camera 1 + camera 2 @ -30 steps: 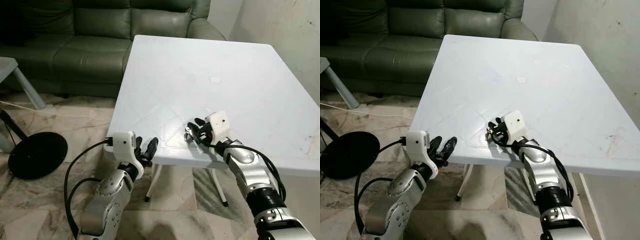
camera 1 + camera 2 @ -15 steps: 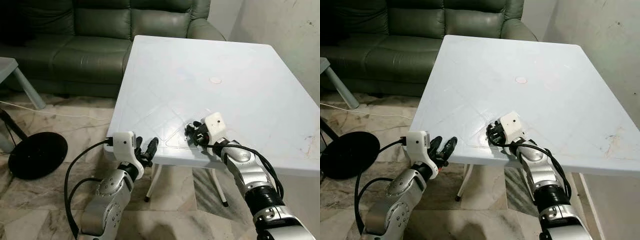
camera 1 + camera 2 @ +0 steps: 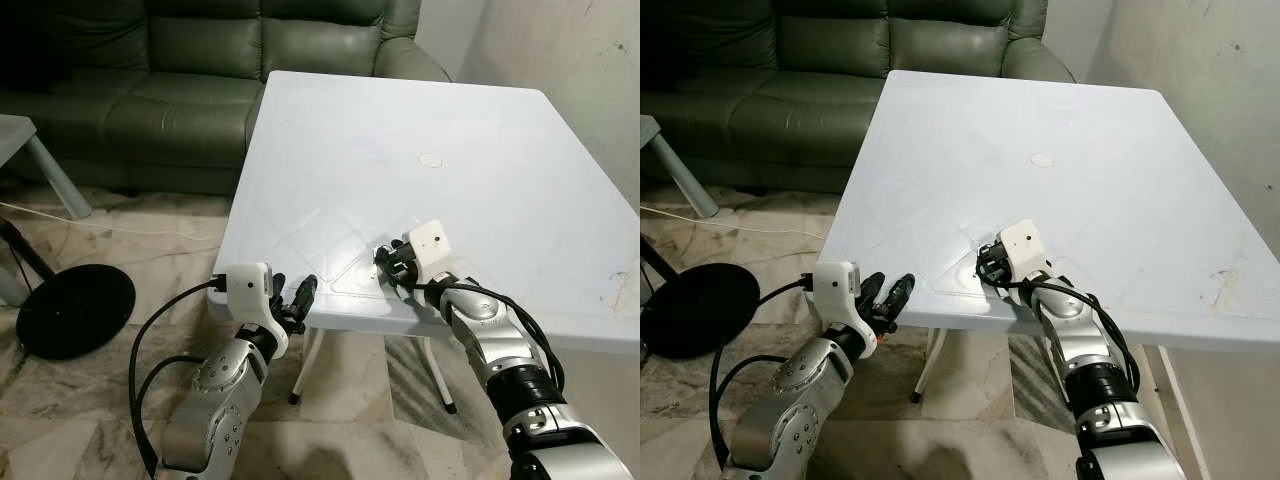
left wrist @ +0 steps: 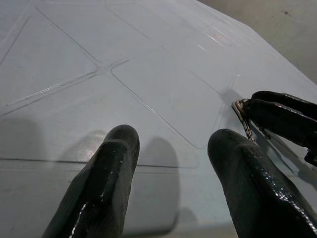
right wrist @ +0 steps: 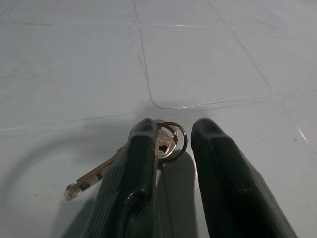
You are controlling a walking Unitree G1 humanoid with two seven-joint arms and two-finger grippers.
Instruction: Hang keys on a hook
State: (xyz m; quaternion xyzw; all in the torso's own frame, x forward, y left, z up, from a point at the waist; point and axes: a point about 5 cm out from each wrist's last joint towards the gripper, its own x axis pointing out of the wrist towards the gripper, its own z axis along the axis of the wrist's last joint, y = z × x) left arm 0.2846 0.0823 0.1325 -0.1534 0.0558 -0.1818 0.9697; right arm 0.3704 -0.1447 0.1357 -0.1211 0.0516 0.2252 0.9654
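Note:
A small bunch of keys on a metal ring lies flat on the white table, close to its front edge. My right gripper rests low on the table over them, open by a narrow gap. The ring sits between the two fingertips, partly under one finger. In the left wrist view the keys glint beside the right gripper's black fingers. My left gripper hovers open and empty at the table's front left edge, about level with the tabletop.
A green sofa stands behind the table on the left. On the floor to the left are a black round base and a grey side table's leg. A wall runs along the right.
My right gripper has shifted a little over the keys, staying on the same spot of the table. The left arm has not moved.

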